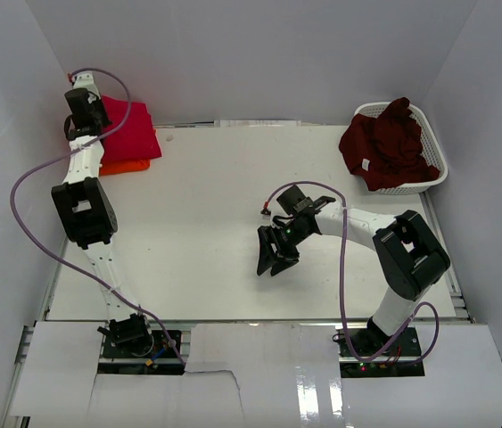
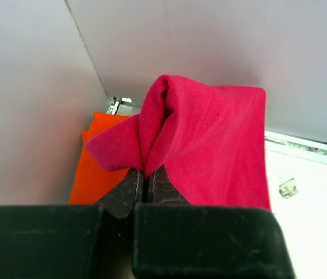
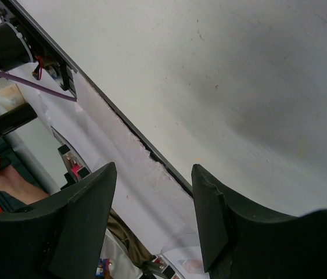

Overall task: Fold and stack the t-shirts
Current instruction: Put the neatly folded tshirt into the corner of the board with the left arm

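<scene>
**Crimson Fold Pinched in the Far-Left Corner**

Found the left pincer (image 2: 146, 177) clamped on a raised fold of the crimson t-shirt (image 2: 215, 139), tips pressed together beneath the bunched cloth. Saw that shirt lying on top of the orange t-shirt (image 1: 127, 167) in the far-left corner of the surface (image 1: 215, 178), with orange showing along the near edge. Noted the right pincer (image 1: 275, 263) hanging over the middle of the surface, jaws apart, gripping nothing. Spotted the maroon t-shirt (image 1: 384, 147) crumpled in the white basket (image 1: 435, 143) at the far right, its small white tag (image 1: 366, 164) showing near the front, well apart from both pincers.
</scene>
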Motion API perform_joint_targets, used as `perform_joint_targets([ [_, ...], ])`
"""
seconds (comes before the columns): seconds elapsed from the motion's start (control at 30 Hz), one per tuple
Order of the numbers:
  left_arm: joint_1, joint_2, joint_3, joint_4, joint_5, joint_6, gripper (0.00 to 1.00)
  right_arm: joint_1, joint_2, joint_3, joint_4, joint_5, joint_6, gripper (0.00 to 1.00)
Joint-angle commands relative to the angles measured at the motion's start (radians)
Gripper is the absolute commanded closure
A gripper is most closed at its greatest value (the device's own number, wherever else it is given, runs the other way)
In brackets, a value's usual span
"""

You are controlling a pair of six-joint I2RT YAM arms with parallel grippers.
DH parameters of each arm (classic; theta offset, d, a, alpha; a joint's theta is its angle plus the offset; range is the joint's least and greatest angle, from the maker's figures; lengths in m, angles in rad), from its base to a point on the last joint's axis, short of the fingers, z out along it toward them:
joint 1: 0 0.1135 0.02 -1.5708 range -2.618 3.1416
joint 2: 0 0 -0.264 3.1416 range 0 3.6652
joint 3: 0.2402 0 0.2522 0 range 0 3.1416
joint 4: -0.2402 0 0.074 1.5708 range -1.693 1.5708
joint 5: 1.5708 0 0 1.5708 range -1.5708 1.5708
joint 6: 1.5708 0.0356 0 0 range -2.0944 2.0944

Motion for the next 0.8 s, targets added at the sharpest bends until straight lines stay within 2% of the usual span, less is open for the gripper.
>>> perform_joint_targets([
  [0.0,0.017,-0.063,-0.029,0.066,-0.032,0.014,1.00,0.005,0.006,0.006,0.000,-0.022,0.007,0.39],
  [0.3,0.035,0.006,-0.002,0.109,-0.078,0.044,1.00,0.005,0.038,0.077,-0.056,-0.015,-0.007,0.39],
  [0.77,0.044,0.062,-0.091,0.244,-0.125,0.094,1.00,0.008,0.095,0.106,-0.075,-0.019,0.005,0.39],
])
